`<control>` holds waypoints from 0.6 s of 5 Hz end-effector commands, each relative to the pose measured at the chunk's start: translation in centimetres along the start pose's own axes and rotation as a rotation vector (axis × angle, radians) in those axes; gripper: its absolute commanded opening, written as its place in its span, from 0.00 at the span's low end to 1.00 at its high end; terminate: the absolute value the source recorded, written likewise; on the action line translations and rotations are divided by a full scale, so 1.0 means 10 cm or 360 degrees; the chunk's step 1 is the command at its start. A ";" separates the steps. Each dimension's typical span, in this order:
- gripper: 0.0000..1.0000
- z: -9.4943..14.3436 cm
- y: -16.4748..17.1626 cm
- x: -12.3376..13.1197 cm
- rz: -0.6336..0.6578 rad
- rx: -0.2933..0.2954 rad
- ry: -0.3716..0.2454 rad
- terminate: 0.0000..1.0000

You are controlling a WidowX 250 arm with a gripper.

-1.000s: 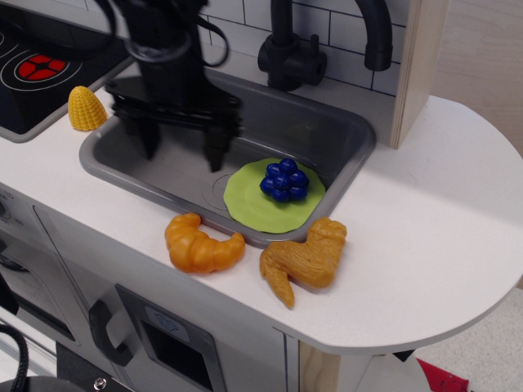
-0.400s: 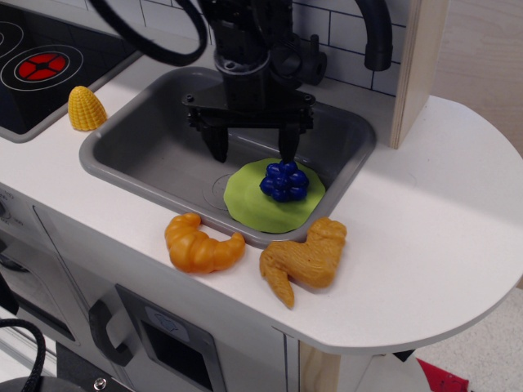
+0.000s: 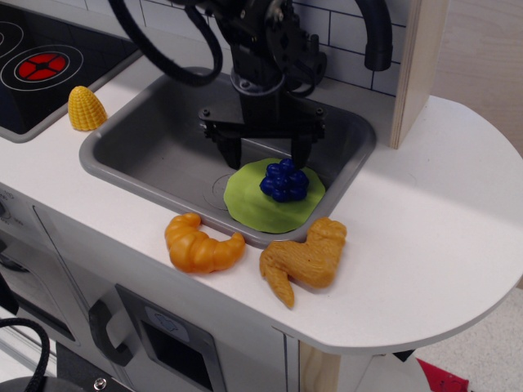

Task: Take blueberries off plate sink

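The blueberries [image 3: 284, 181], a glossy dark-blue cluster, lie on the lime-green plate [image 3: 255, 203] in the right front corner of the grey sink [image 3: 155, 155]. My black gripper [image 3: 265, 157] hangs open just behind the berries, its two fingers spread apart. The right fingertip [image 3: 300, 156] is close above the back of the cluster; the left fingertip [image 3: 232, 157] is over the plate's back left edge. It holds nothing.
An orange croissant [image 3: 201, 245] and a brown chicken piece [image 3: 306, 258] lie on the white counter in front of the sink. A yellow corn piece [image 3: 85, 109] sits left of the sink beside the black stovetop [image 3: 41, 65]. A black faucet [image 3: 288, 53] stands behind the sink.
My gripper has moved right across the sink from its left half to just behind the blueberries, staying open. The blueberries and plate have not moved.
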State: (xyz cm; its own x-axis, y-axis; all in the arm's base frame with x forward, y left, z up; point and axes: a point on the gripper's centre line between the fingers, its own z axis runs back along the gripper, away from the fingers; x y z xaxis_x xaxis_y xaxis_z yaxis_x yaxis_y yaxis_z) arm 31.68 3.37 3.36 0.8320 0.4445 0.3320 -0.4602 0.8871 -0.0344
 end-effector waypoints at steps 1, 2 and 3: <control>1.00 -0.09 -0.12 0.18 0.0041 0.0032 -0.0066 0.00; 1.00 -0.19 -0.17 0.20 0.0064 0.0025 -0.0049 0.00; 1.00 -0.23 -0.19 0.20 0.0087 0.0043 -0.0042 0.00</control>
State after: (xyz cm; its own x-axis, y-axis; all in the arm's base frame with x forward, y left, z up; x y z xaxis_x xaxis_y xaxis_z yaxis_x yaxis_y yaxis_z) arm 33.82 2.75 0.50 0.8096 0.4928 0.3188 -0.5187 0.8550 -0.0045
